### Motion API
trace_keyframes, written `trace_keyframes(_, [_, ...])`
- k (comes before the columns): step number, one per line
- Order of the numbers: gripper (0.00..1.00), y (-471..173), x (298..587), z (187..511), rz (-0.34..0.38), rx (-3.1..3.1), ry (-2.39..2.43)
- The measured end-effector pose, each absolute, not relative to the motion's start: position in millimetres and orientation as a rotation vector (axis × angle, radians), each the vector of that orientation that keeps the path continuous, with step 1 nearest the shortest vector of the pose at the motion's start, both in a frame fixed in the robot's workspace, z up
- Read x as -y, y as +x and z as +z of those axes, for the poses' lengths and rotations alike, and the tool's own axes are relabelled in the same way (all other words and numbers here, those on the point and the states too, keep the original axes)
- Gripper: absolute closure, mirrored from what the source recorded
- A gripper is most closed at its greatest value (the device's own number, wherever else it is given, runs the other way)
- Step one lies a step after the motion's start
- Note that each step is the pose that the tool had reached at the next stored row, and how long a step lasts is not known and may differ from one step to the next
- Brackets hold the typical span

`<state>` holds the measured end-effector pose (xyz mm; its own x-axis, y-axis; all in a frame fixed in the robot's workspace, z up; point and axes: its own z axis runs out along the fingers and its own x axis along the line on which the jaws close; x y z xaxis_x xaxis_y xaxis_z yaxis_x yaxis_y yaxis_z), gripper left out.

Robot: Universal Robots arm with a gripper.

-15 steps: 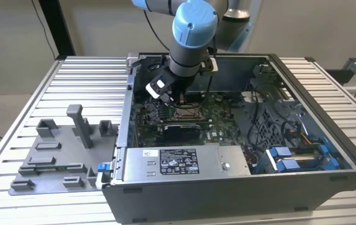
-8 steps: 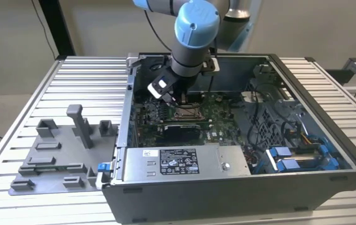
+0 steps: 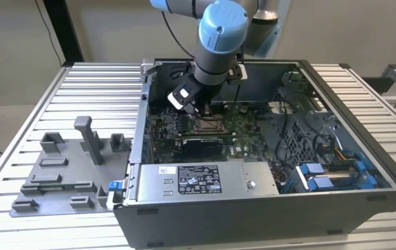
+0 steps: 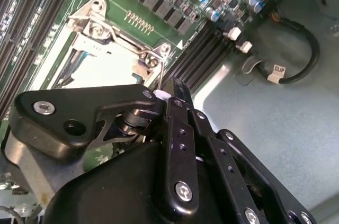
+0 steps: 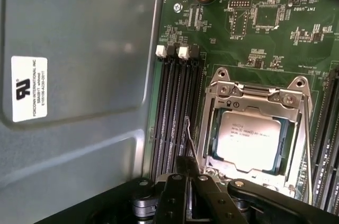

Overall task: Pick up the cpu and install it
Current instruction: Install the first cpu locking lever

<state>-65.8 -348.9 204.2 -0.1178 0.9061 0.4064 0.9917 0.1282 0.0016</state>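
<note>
The cpu, a pale silver square chip, lies flat in the motherboard socket, and the metal load frame is folded down around its edges. In the second wrist view the socket shows under strong glare. My gripper is just beside the socket, between it and the black memory slots. Its fingers are shut on the tip of the thin wire lever, which rises up to them. The lever meets the gripper the same way in the second wrist view. In the exterior view the gripper is low inside the open case, over the socket.
The case walls enclose the motherboard. A power supply lies along the near side, and drive bays with blue parts and cables fill the exterior view's right. A grey fixture with blocks sits on the slatted table outside. A clipped black cable curves nearby.
</note>
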Motion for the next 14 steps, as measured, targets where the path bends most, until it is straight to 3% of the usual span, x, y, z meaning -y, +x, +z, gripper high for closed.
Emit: trace_keyframes(14, [1.00, -56.4, 348.9, 202.0, -0.393, 2.105, -1.850])
